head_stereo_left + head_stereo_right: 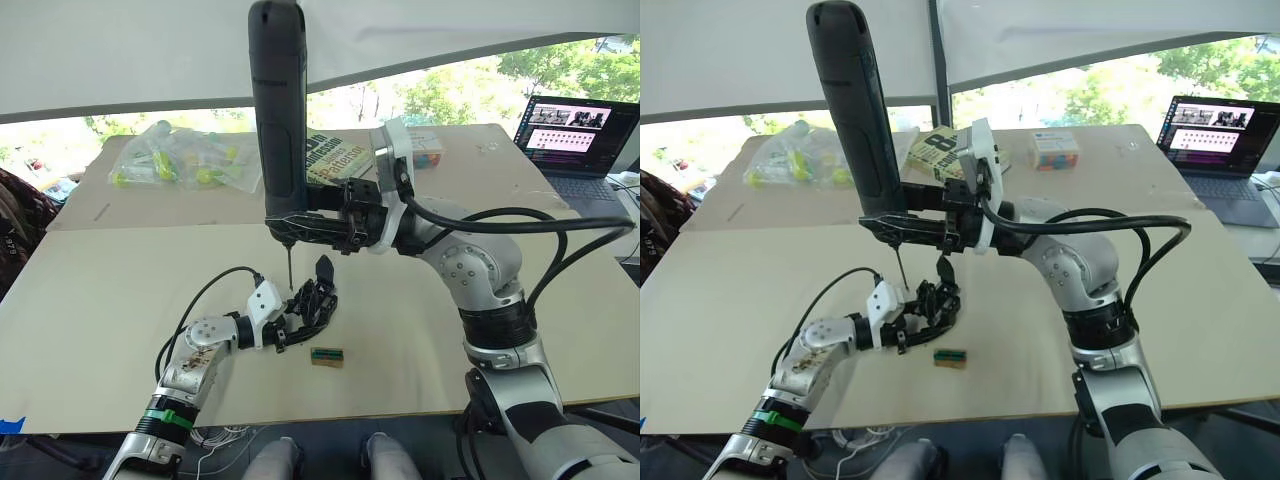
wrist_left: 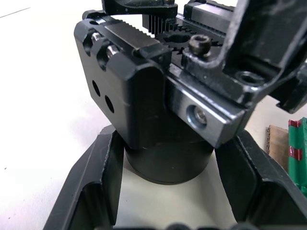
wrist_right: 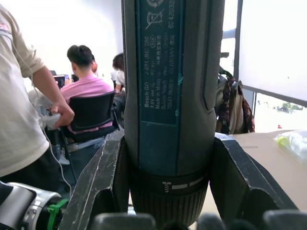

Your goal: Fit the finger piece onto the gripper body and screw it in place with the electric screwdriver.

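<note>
On the table (image 1: 120,340), the left gripper (image 1: 300,322) grips the gripper body (image 1: 318,298). The right gripper (image 1: 300,225) grips the electric screwdriver (image 1: 278,110) upright, its bit just above. Next, probably lower it straight onto the screw.

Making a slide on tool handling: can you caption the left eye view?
Right gripper holds the electric screwdriver upright, bit over the gripper body clamped by the left gripper.
</note>
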Controlling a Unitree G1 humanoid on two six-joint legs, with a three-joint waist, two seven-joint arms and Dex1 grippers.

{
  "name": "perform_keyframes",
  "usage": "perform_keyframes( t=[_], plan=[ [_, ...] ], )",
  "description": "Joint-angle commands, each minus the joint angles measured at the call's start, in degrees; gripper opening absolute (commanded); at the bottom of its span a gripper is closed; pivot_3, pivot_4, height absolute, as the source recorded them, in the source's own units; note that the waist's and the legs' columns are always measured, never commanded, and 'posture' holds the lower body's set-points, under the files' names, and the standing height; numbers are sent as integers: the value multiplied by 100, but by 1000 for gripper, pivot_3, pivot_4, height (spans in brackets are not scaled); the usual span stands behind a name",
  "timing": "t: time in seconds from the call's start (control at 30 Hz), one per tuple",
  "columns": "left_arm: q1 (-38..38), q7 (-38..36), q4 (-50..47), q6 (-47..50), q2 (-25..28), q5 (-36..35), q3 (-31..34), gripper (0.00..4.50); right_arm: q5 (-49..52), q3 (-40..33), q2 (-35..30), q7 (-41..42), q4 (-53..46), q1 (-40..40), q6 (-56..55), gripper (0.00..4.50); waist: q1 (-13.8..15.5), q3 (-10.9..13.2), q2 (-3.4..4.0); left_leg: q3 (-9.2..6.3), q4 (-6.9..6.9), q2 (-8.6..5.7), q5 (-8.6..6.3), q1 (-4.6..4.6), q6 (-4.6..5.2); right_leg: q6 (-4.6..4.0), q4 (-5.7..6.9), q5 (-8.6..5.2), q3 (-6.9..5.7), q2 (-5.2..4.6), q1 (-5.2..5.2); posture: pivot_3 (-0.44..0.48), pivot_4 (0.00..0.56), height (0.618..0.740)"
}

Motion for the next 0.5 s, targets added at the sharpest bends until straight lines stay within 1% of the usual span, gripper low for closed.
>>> perform_keyframes(
  t=[0.03, 0.5],
  plan=[
    [88, -52, -1, 124, 27, -20, -77, 2274, -43, -70, 41, 137, -178, -10, -289, 1907, -6, 0, 0, 0, 0, 0, 0, 0, 0, 0, 0, 0, 0, 0, 0, 0, 150, 740],
    [130, -32, -70, 150, 38, -56, -86, 2274, -372, 60, 171, 301, -168, 214, -440, 1907, -15, 0, 0, 0, 0, 0, 0, 0, 0, 0, 0, 0, 0, 0, -2, 0, 150, 740]
  ],
)
